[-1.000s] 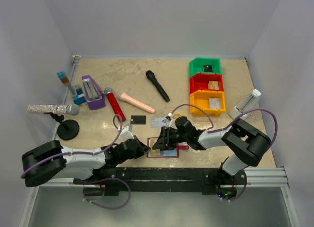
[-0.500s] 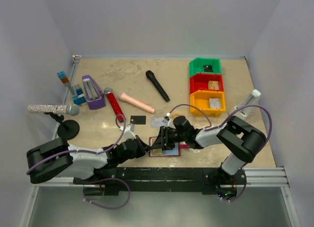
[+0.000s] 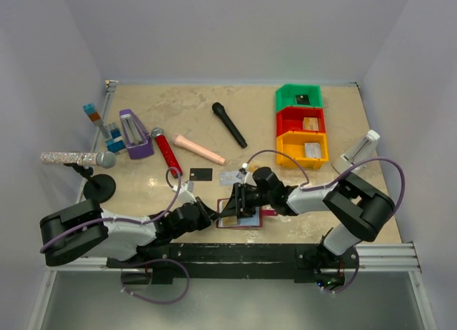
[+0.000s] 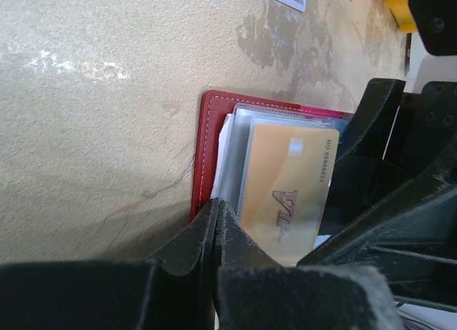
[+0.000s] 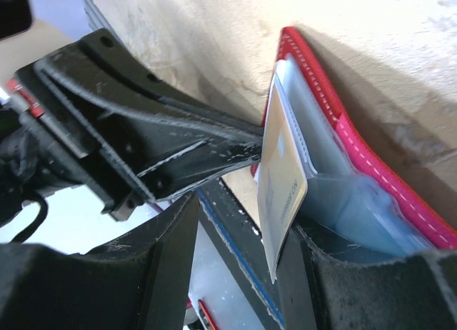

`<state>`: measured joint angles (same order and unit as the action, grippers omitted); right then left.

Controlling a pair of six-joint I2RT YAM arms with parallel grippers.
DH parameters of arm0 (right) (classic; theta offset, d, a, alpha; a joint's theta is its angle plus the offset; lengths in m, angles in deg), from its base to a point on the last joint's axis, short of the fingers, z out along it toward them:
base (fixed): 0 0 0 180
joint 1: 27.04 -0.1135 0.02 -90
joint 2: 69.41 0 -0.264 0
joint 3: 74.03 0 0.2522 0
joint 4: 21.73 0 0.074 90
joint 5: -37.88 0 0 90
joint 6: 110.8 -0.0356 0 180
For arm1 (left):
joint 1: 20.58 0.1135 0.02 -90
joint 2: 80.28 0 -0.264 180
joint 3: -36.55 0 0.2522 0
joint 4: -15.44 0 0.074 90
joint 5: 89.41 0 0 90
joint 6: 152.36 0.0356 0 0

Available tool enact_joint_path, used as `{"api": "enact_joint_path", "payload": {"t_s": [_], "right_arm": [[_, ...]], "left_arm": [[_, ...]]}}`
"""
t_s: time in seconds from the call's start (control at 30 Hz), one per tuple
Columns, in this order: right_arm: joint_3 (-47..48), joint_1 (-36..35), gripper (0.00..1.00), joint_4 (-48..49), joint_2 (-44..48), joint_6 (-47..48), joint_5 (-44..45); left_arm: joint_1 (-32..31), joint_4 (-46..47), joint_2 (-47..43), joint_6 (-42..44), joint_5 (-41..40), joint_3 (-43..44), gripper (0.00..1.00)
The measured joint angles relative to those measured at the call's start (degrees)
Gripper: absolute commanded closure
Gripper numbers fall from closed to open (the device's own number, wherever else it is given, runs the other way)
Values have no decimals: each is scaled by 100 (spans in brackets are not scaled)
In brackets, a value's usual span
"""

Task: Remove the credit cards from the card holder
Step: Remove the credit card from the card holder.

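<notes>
So three are out: the black card [image 3: 201, 174], silver card [image 3: 230, 177] and a gold card lie on the worktop [image 3: 178, 108] above the card holder [image 4: 207, 158], low centre. My left tool [image 4: 216, 210] is closed tight at its edge. My right tool [image 5: 243, 230], half-wide, straddles another gold card [image 4: 285, 187], not yet free.

The dark red card holder [image 5: 355, 140] lies open on the beige marbled table [image 5: 214, 30], pale shiny sleeves [image 5: 335, 187] fanned up. One tan-gold card [image 5: 282, 176] stands on edge, sticking out between the parted fingers of the right gripper [image 5: 246, 233]. The black left gripper [image 5: 251, 148] pokes in from the left, tips pressed together right at the card's upper edge.
</notes>
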<state>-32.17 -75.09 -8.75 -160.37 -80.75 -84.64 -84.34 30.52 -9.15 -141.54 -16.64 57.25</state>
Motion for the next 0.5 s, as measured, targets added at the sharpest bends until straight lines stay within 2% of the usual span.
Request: {"api": "enact_joint_path", "payload": {"t_s": [0.5], "right_arm": [[0,2,53,-538,343,186,31]], "left_arm": [[-2,-214,-46,-433,-35,-7,100]]}}
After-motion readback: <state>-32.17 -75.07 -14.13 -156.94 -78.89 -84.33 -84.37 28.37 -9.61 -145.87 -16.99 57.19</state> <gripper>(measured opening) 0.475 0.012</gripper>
